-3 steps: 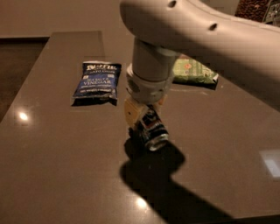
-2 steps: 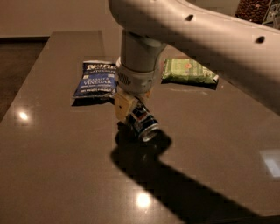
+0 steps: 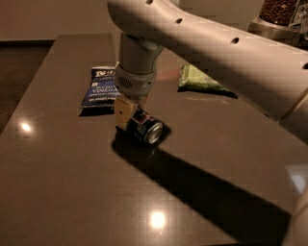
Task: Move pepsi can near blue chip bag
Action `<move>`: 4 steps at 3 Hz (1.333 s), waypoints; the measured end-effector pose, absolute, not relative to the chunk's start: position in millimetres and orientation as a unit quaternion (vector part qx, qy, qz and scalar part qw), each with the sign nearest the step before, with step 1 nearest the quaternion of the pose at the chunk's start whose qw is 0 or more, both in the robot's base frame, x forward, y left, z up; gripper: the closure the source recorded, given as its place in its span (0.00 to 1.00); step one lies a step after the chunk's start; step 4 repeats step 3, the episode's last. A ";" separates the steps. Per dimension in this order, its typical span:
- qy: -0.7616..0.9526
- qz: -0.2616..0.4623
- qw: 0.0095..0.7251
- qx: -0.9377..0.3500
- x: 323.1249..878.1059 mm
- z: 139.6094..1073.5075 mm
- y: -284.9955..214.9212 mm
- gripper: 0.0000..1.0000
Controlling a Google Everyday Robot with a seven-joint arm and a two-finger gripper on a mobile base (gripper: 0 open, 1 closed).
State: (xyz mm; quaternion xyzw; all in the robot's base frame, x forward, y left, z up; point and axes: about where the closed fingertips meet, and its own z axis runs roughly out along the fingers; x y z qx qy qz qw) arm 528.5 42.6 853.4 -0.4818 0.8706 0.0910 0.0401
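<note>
1. The robot's pale arm reaches in from the upper right and turns straight down over the middle of the dark brown table.
2. The gripper sits at the bottom of the wrist, low over the tabletop, just in front of the near right corner of the blue chip bag.
3. Its claw is opening around the pepsi can. One tan finger is at the can's left side, and the other finger is hidden behind the can.
4. The pepsi can lies on its side between the fingers. Its silver end faces the camera and slightly right, and its dark blue body points back under the wrist.
5. I cannot tell whether the can rests on the tabletop or hangs just above it; its shadow lies directly beneath.
6. The blue chip bag lies flat on the table, left of and behind the can, with the white "VINEGAR" lettering facing up. The wrist covers part of its right edge.
7. The can is near the bag's corner but apart from it.
8. A green snack packet lies flat farther back on the right, well apart from the can.
9. A jar of dark brown bits stands at the top right, beyond the arm.
</note>
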 end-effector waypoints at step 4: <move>0.862 0.099 0.043 -0.495 540.0 844.1 52.7 0.00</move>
